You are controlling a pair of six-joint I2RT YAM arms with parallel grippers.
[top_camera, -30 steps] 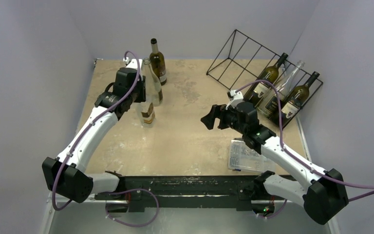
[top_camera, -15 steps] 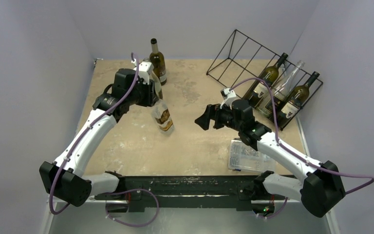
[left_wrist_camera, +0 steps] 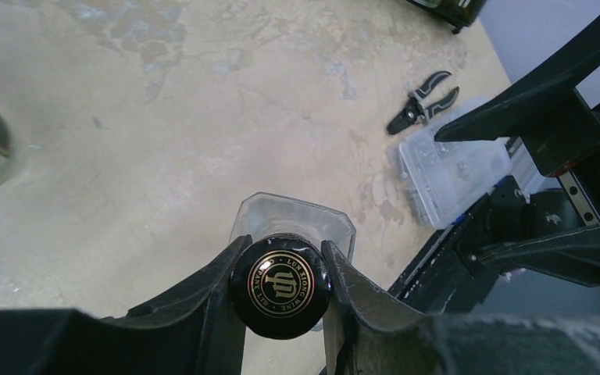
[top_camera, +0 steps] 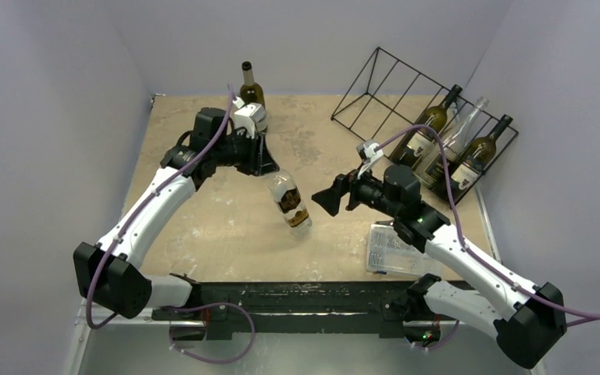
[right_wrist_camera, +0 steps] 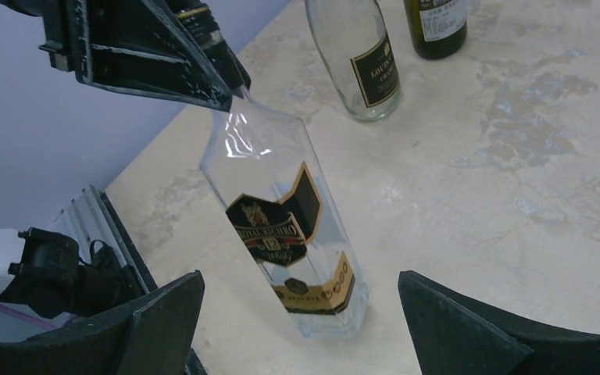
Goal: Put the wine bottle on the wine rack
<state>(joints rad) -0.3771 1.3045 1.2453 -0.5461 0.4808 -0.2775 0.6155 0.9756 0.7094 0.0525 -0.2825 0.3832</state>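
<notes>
A clear square bottle (top_camera: 289,201) with a black and gold label hangs tilted over the middle of the table, base low and toward the front. My left gripper (top_camera: 264,160) is shut on its black cap (left_wrist_camera: 281,287). The bottle body (left_wrist_camera: 293,220) shows beyond the cap. My right gripper (top_camera: 330,199) is open, just right of the bottle. In the right wrist view the bottle (right_wrist_camera: 289,234) stands between my spread right fingers (right_wrist_camera: 164,312). The black wire wine rack (top_camera: 418,73) is at the back right, with three bottles in its right end.
A dark green bottle (top_camera: 251,92) stands at the back, and a clear bottle (right_wrist_camera: 363,55) stands near it. A clear plastic parts box (top_camera: 391,250) lies at the front right by the right arm, with pliers (left_wrist_camera: 422,100) beyond it.
My left arm has carried the clear bottle right and toward the front, tilting it. My right gripper has risen a little and stays open.
</notes>
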